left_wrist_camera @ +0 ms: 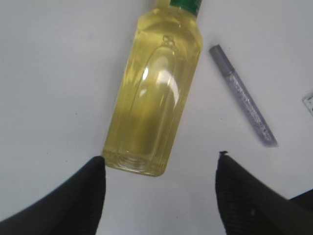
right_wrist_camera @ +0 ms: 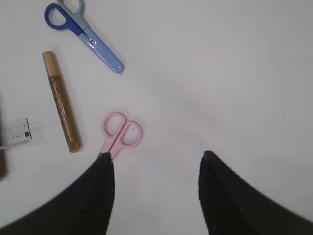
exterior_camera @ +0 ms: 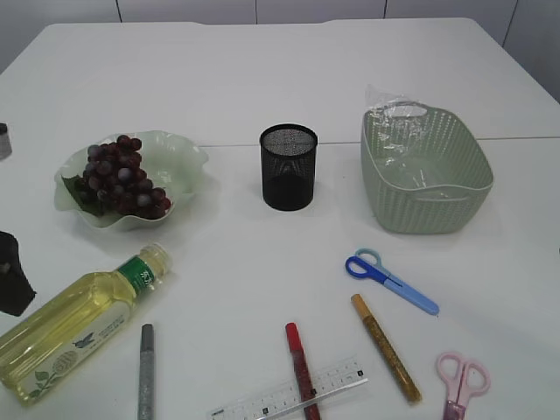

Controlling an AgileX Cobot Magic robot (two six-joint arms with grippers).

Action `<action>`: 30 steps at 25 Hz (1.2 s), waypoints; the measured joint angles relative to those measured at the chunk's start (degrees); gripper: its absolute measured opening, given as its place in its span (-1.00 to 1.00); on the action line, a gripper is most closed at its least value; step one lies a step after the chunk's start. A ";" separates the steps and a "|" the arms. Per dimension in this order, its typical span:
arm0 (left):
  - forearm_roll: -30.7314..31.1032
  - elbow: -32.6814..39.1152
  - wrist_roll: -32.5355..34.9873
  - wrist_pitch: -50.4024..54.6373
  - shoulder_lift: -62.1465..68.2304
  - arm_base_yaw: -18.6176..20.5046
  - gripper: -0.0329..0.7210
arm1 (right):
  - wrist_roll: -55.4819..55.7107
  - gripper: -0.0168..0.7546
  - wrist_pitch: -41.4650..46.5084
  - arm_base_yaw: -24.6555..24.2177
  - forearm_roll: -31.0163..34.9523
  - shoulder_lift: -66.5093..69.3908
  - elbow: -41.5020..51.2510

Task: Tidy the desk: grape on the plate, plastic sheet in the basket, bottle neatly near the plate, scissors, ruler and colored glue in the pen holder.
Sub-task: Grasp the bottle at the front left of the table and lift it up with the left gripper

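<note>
Dark grapes (exterior_camera: 124, 181) lie on the pale green wavy plate (exterior_camera: 188, 162). The clear plastic sheet (exterior_camera: 394, 109) rests in the green basket (exterior_camera: 429, 206). A bottle of yellow liquid (exterior_camera: 74, 324) lies on its side at front left; my open left gripper (left_wrist_camera: 160, 169) hovers just behind its base (left_wrist_camera: 154, 93). The black mesh pen holder (exterior_camera: 289, 166) stands at centre. Blue scissors (exterior_camera: 389, 280), pink scissors (exterior_camera: 462, 382), a ruler (exterior_camera: 289, 398), and gold (exterior_camera: 385, 347), red (exterior_camera: 299, 363) and silver (exterior_camera: 146, 372) glue pens lie in front. My open right gripper (right_wrist_camera: 155, 161) is just right of the pink scissors (right_wrist_camera: 120, 133).
The left gripper shows as a dark shape at the left edge of the exterior view (exterior_camera: 10, 276). A small grey part of the left arm shows at the far left edge. The table (exterior_camera: 262, 79) is white, with a seam across its middle.
</note>
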 joint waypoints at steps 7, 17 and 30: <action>3.26 -8.61 1.36 7.46 10.23 -3.07 0.51 | 0.00 0.10 0.00 0.00 0.00 -0.34 0.09; 10.20 -13.15 2.10 11.25 21.35 -8.54 0.55 | 0.00 0.10 0.00 0.00 0.00 -0.34 0.09; 10.56 -13.26 2.10 9.29 25.13 -8.54 0.68 | -0.12 0.10 -1.07 0.00 0.00 -0.34 0.13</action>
